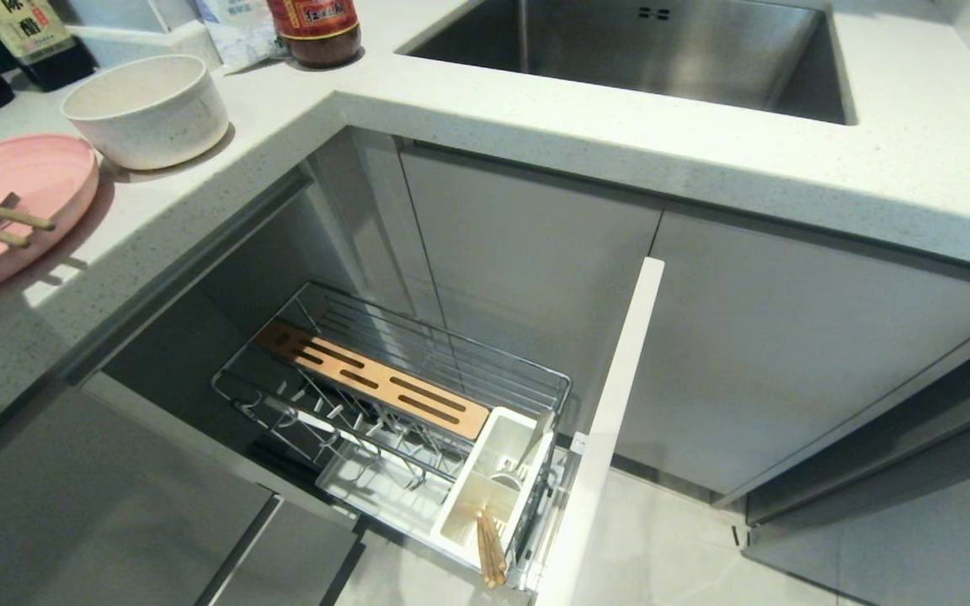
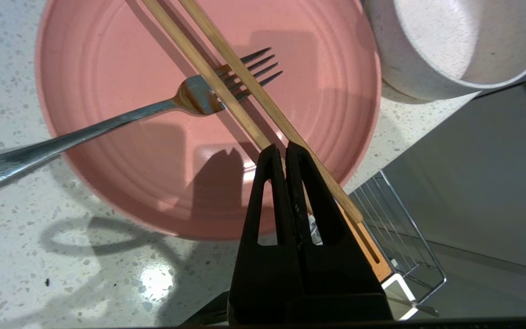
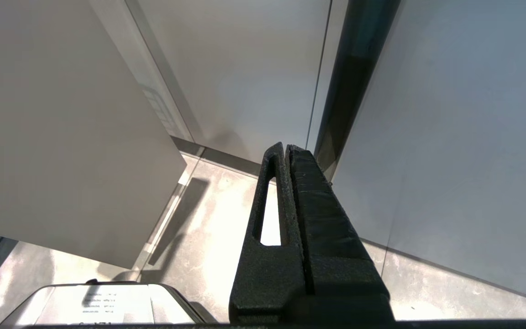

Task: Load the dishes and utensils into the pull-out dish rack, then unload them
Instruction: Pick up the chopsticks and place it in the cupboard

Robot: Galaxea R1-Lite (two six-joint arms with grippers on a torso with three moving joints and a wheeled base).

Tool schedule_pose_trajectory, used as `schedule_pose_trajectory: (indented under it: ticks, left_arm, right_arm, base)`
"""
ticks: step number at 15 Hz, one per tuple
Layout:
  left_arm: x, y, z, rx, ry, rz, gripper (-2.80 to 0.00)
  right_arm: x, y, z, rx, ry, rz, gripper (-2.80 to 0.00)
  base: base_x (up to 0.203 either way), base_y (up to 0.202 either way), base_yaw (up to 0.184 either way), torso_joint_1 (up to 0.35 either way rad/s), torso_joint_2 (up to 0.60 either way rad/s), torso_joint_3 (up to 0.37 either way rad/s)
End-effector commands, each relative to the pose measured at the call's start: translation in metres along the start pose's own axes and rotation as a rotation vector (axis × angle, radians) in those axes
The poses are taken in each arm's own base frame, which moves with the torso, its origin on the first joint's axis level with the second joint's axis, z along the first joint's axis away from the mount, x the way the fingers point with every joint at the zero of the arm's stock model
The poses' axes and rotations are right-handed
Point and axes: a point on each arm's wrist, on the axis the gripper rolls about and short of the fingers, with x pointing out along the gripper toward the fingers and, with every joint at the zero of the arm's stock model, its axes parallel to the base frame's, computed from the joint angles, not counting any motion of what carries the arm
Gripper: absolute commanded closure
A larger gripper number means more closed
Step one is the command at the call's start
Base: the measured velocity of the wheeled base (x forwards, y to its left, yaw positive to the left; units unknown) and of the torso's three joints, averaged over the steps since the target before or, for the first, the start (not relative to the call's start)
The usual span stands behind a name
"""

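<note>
left gripper (image 2: 285, 148) and right gripper (image 3: 286, 148): matte black, wedge-shaped, slotted fingers.

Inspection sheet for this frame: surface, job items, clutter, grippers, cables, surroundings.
Surface: speckled countertop, corner layout.
Job's things: pink plate on the counter, fork and chopsticks lying on it; bowl beside it; dish rack pulled out, more chopsticks in its utensil cup.
Clutter: bottles at the back of the counter.
Grippers: left gripper shut, over the plate; right gripper shut, in front of the cabinets.
Cables: nothing seen.
Surroundings: sink, grey cabinet doors.
</note>
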Motion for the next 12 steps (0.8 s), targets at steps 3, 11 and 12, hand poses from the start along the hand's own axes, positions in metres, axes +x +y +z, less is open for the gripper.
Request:
schedule_pose_trajectory:
  ticks: [3,11,12]
  left_arm:
    - [0.007,-0.003,-0.001,-0.003,0.018,0.026,0.0]
    - [0.017,-0.009,-0.001,-0.021,0.03,0.034,-2.8]
    - [0.021,-0.01,-0.001,-0.027,0.038,0.039,-2.8]
  right_arm:
    - [0.0,0.0,0.0,0.0,0.0,0.0,0.0]
    - [0.0,0.0,0.0,0.001,0.0,0.0,0.0]
    - [0.0,0.0,0.0,0.001,0.0,0.0,0.0]
  base:
    - [0.0,0.0,0.0,0.0,0.0,0.0]
    - [0.0,0.0,0.0,0.0,0.0,0.0]
    - [0.0,0.0,0.0,0.0,0.0,0.0]
